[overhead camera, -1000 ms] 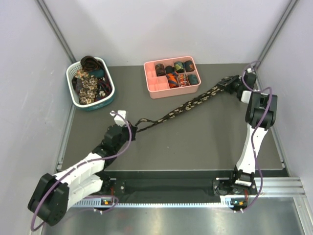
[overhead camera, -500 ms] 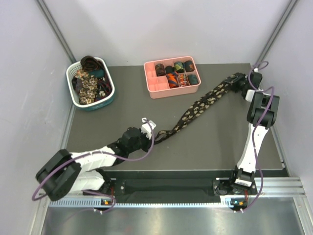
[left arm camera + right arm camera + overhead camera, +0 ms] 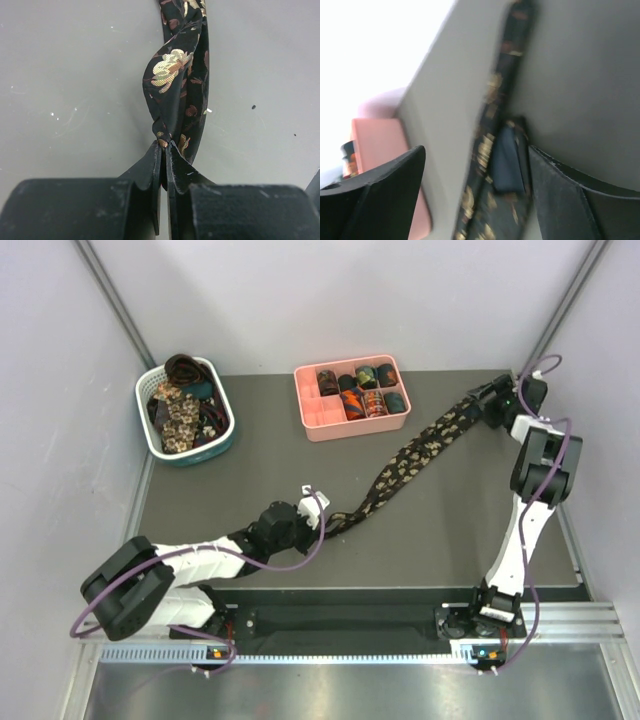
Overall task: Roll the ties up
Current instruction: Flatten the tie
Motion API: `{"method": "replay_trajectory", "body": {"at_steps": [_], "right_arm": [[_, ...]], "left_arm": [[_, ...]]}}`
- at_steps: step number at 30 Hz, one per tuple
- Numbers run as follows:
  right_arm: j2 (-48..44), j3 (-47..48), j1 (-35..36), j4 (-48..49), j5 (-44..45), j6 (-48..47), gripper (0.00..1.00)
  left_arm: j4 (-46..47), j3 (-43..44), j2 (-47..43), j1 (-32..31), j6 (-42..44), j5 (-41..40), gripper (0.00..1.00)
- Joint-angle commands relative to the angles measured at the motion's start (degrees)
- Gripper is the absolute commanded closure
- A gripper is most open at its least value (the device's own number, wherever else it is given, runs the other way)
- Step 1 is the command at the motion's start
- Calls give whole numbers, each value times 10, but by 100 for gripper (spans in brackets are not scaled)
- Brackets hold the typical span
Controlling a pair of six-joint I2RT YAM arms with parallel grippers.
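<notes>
From above: pinching the near end of the dark floral tie [image 3: 415, 455] in the left hand [image 3: 318, 512], close to the counter's [image 3: 250, 480] front edge. Stretched diagonally up to the right hand [image 3: 495, 405] at the far right corner, passing near the pink tray [image 3: 310, 425]. Well apart from the basket [image 3: 225, 435] at far left. Open room on bare counter left of the tie.

Left wrist: clamped tight on bunched fabric at the fingertips [image 3: 150, 165], with bare counter on either side.

Right wrist: spread wide either side of the tie [image 3: 502, 75], gripping nothing, with the tray edge at left.
</notes>
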Motion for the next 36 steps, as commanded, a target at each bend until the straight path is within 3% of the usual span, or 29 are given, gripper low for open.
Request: {"method": "replay_trajectory", "body": {"at_steps": [1, 3, 5, 13, 22, 36], "right_arm": [[-74, -28, -26, -84, 81, -46, 19], [-97, -59, -36, -94, 111, -53, 21], [-133, -82, -39, -96, 129, -52, 31], [-201, -130, -13, -111, 163, -93, 40], [-175, -86, 46, -131, 133, -75, 43], [-96, -53, 89, -144, 165, -37, 51]], "left_arm": [[17, 6, -12, -7, 5, -1, 92], [21, 4, -11, -9, 5, -2, 92], [21, 3, -13, -11, 3, -4, 92], [23, -3, -26, -13, -1, -15, 93], [19, -3, -28, -14, -1, -20, 93], [9, -12, -72, -13, -16, -62, 88]]}}
